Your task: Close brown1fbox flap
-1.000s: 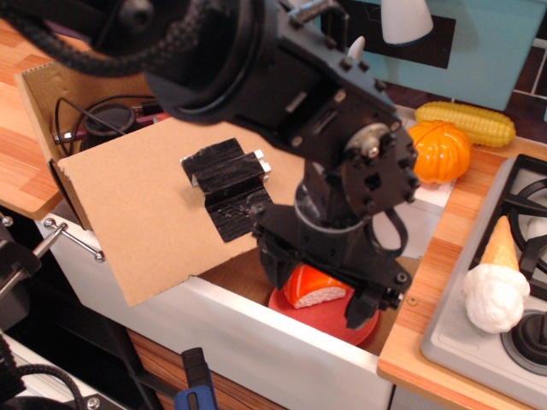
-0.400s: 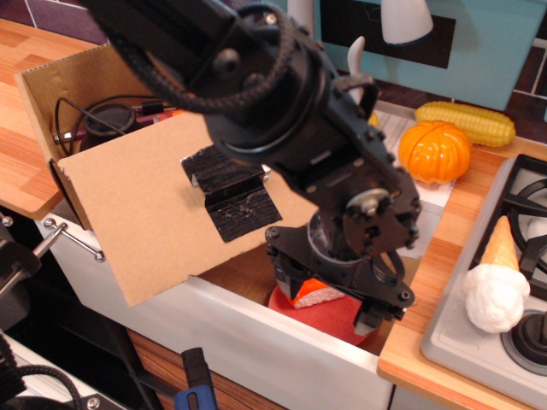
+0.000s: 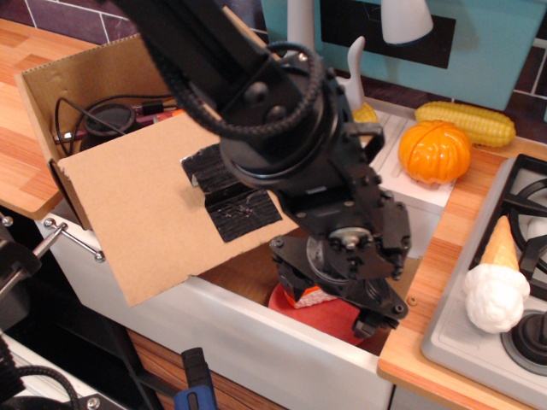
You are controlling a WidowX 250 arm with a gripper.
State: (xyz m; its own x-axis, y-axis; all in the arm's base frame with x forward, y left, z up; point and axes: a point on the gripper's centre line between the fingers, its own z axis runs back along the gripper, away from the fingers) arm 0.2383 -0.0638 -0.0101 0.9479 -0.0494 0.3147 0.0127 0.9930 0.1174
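Since the earlier frames the arm has swung lower and further toward the camera, so its black wrist now covers most of the orange sushi piece point(image 3: 306, 297) that showed plainly a second ago, leaving only a sliver. The end effector point(image 3: 363, 318) hangs at the arm's low end over the red plate point(image 3: 295, 309), its fingers pointing down toward the white front wall of the drawer point(image 3: 256, 337); they are spread well apart. Just left of the wrist, the flap point(image 3: 141, 205) lies where it was, tilted out over the drawer's edge with its plain face up and the black ribbed patch point(image 3: 231, 201) partly hidden by the arm. It hinges to the brown1fbox point(image 3: 47, 81), which stands open on the wooden surface point(image 3: 17, 184) with black cables inside. To the right rest a pumpkin point(image 3: 434, 150), a corn cob point(image 3: 466, 121) and an ice cream cone point(image 3: 494, 278).
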